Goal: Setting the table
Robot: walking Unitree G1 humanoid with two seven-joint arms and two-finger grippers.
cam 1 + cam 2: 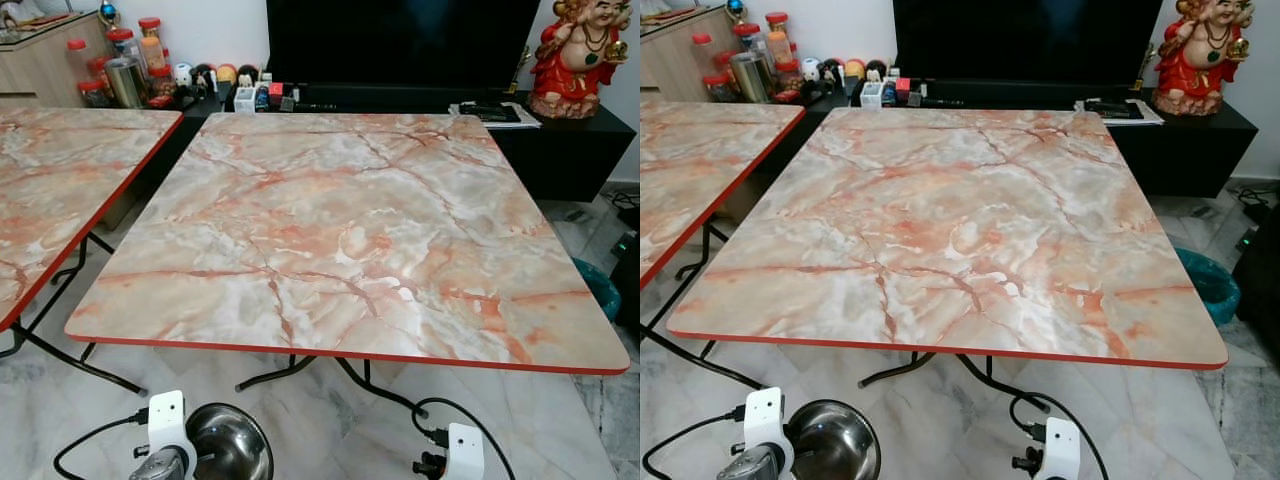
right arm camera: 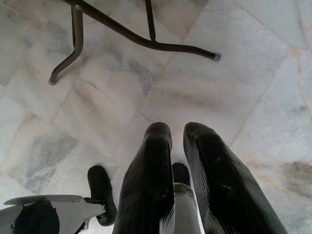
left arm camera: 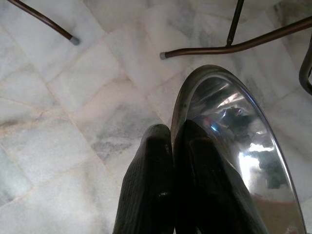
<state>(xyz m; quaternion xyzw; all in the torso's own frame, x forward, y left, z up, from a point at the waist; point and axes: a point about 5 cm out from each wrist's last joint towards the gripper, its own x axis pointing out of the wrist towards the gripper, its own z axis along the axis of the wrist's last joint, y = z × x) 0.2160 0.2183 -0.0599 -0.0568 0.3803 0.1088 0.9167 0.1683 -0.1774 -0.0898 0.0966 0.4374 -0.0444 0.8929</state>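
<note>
A marble-patterned table (image 1: pixel 350 230) with a red edge stands right in front of me, its top bare. Low at my left, a shiny steel bowl (image 1: pixel 228 445) hangs over the floor below the table's near edge. My left gripper (image 3: pixel 173 129) is shut on the bowl's rim (image 3: pixel 195 78), one finger inside and one outside. My right gripper (image 2: pixel 178 129) hangs low at my right over the tiled floor. It is partly open and holds nothing.
A second marble table (image 1: pixel 60 180) stands close on the left. Behind are a black TV cabinet (image 1: pixel 560 140), jars (image 1: pixel 125 60) and a red statue (image 1: pixel 580 55). A teal bin (image 1: pixel 600 285) sits at the right. Metal table legs (image 1: pixel 300 370) and black cables cross the floor.
</note>
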